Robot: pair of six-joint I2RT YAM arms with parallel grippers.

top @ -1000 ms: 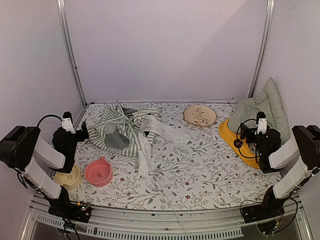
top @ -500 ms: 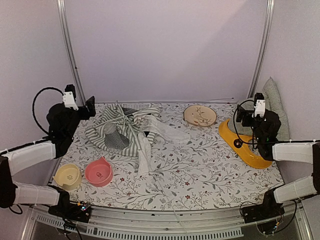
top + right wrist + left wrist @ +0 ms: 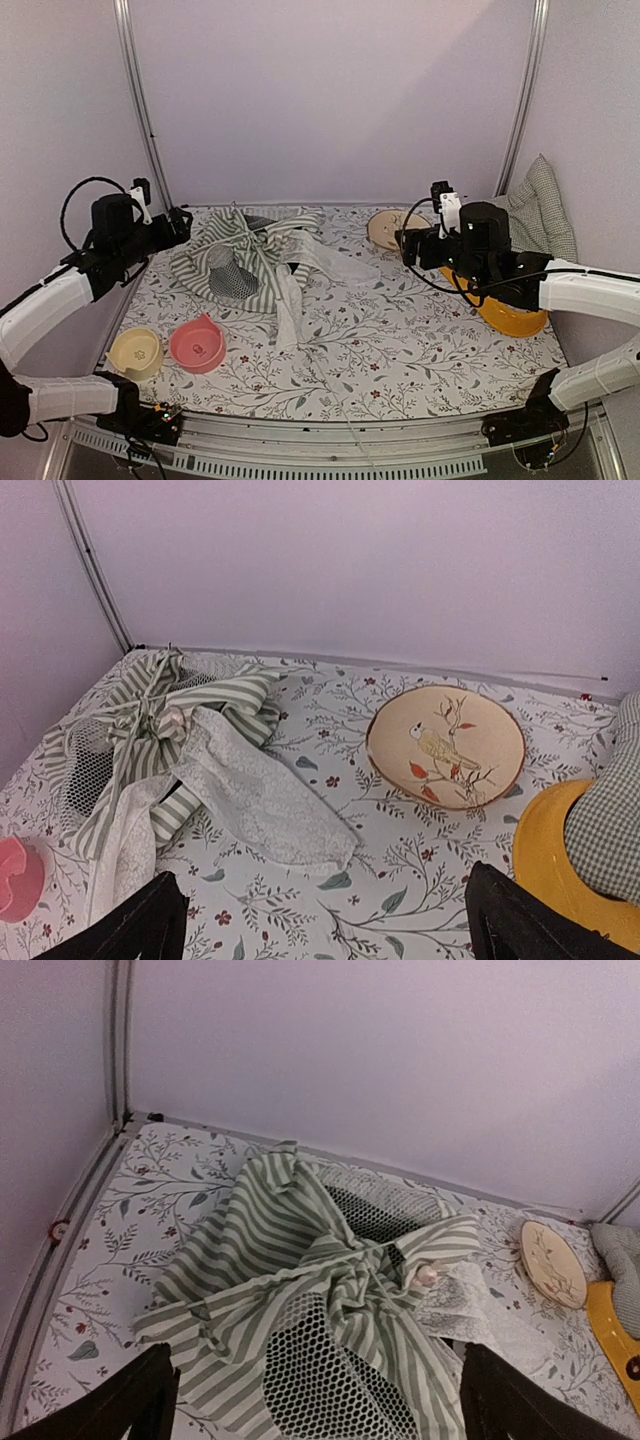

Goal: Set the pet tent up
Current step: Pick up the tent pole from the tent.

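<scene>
Pet tent (image 3: 250, 262) lies collapsed at the upper left of the worktop (image 3: 400, 340) in my top view, and I see left claw (image 3: 182, 222) and right claw (image 3: 407, 247) both spread apart, empty.

One pet tent (image 3: 245, 265) is lying on the desk (image 3: 400, 340). Two small bowls are sitting there, the pink bowl (image 3: 197, 345) and the pale yellow bowl (image 3: 135, 353). One plate (image 3: 445, 747), one yellow dish (image 3: 510, 318) and one checked cushion (image 3: 545, 215) are lying there too. Two grippers are showing: the left gripper (image 3: 181, 224) and the right gripper (image 3: 405, 247).
</scene>
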